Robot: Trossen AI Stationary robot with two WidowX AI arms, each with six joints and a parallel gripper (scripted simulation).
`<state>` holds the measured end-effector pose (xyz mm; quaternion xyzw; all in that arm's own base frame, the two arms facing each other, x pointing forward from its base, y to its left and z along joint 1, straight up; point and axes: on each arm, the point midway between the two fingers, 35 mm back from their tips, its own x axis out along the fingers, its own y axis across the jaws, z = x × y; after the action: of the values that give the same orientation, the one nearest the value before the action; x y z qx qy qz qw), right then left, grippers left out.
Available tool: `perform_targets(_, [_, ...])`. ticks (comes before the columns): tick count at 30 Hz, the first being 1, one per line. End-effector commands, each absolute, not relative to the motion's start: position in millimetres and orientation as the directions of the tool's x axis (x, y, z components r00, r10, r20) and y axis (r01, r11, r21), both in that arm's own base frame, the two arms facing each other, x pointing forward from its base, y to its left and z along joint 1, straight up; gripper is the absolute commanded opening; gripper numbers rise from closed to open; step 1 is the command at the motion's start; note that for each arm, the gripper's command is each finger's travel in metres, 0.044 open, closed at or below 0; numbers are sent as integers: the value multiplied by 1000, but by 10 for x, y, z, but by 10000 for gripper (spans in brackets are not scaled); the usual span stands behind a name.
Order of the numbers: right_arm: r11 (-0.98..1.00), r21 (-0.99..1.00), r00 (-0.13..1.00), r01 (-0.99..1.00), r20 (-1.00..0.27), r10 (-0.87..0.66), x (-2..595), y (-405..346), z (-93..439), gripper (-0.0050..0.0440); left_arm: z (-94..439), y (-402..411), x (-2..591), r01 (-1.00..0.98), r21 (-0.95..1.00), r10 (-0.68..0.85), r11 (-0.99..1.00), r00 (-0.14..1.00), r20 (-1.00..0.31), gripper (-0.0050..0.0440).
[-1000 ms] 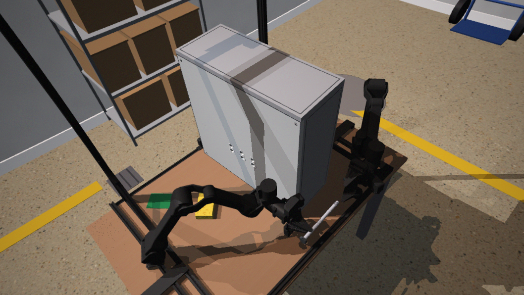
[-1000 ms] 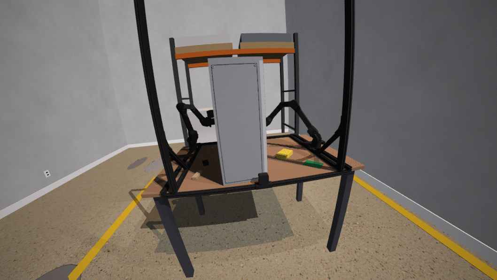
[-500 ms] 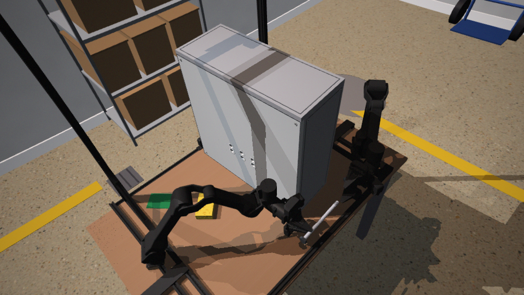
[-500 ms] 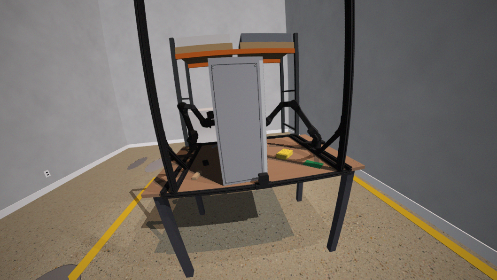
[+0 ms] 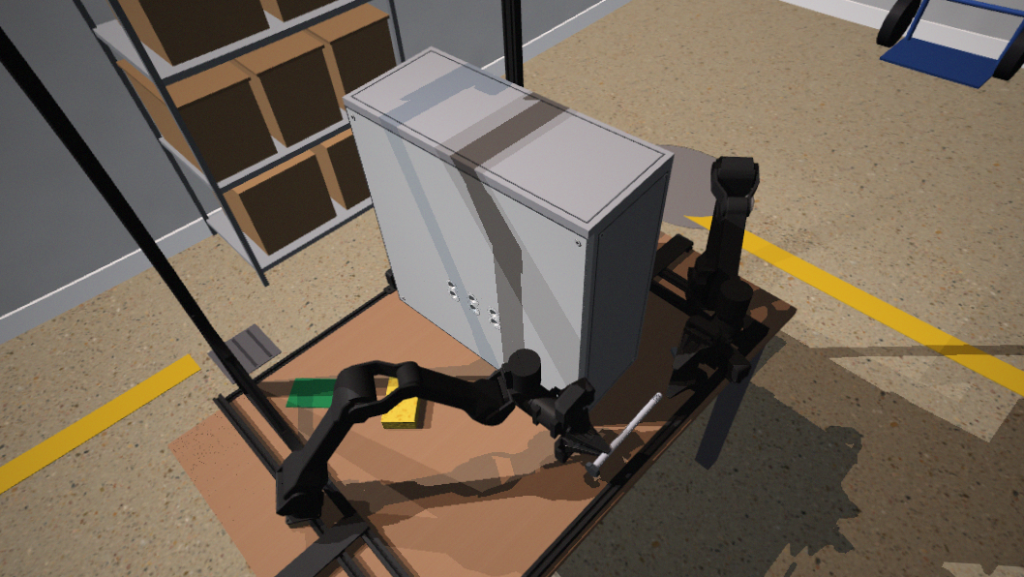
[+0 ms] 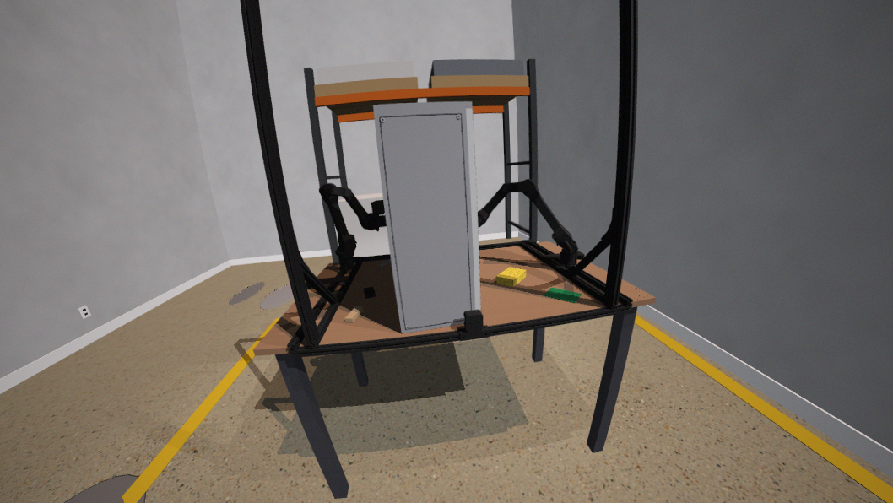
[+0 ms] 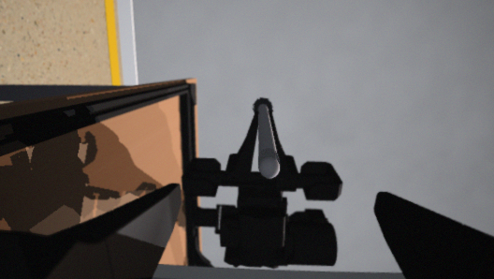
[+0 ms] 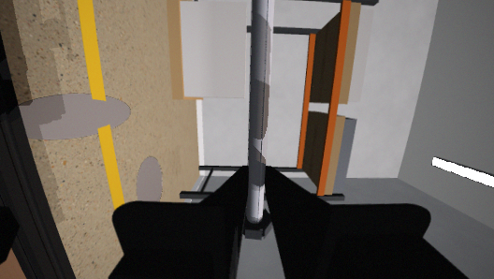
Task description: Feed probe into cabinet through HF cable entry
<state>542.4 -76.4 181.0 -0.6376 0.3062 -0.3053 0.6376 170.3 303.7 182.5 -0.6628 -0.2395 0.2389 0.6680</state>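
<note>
- Cabinet (image 5: 544,167) (image 6: 428,219) stands on the table (image 5: 436,533) (image 6: 512,305); three pairs of cable entries (image 5: 472,303) show low on its face. The HF marking is too small to read.
- Right arm (image 5: 444,386) (image 6: 542,202) reaches out past the entries; left arm (image 5: 727,236) (image 6: 340,219) folds down from the opposite side.
- Probe (image 5: 630,428) (image 7: 268,140) (image 8: 258,108) is in the air beyond the cabinet's near corner, outside the entries, its long axis running from the right gripper towards the left.
- Right gripper (image 5: 605,451) (image 7: 264,114) (image 8: 256,169) is clamped on the probe near its stop-nut end, so this hand is nearer and already has it.
- Left gripper (image 5: 674,372) (image 7: 277,191) has its fingers wide apart, nothing between them. It faces the free tip almost end-on, the shaft foreshortened.
- Judgement: for a handover, advance along the shaft, trimming sideways very little. Height offset seems the larger error, though the end-on view makes depth hard to judge.
- Risk: closing off-axis could skew the shaft in the right fingers.
</note>
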Motion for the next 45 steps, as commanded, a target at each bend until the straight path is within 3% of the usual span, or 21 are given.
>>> perform_targets(1, [0, -1000, 623, 0, 0, -782, 5423, -766, 1809, 0, 1808, 3026, 1704, 0, -1000, 633, 0, 774, 0, 440])
perform_targets(45, [0, -1000, 623, 0, 0, -782, 5423, -766, 1809, 0, 1796, 3348, 2116, 0, -1000, 633, 0, 774, 0, 440])
